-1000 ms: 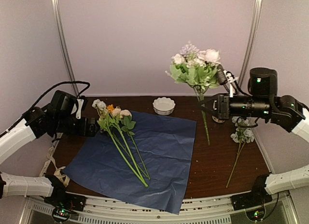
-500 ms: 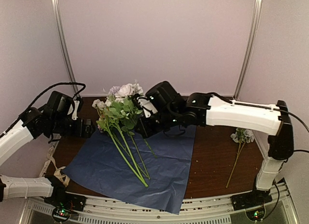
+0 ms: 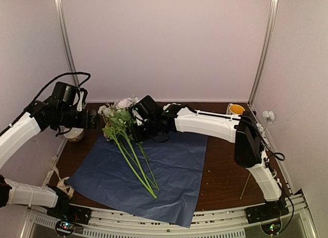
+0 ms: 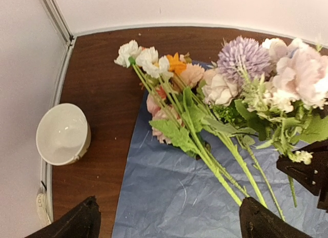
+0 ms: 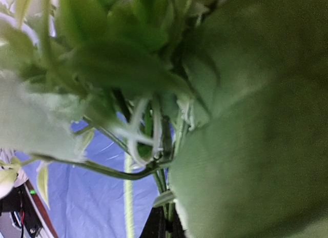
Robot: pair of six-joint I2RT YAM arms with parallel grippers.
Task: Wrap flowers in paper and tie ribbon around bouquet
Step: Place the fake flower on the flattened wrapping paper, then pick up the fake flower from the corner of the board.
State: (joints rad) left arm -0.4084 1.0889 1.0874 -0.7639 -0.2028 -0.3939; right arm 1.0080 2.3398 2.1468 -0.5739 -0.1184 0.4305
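Top external view: we log the right end effector, pinching a second bunch of flowers, swung from the far right to the paper's far-left corner over the stems lying there, left end effector spread wide, so release looks next.

right pincer clamping flowers, above paper

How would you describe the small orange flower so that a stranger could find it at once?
Find the blue paper spread on the brown table. Green-stemmed flowers lie across it, heads at its far left corner. The orange flower is among those heads, the only orange bloom, between white and pink ones.
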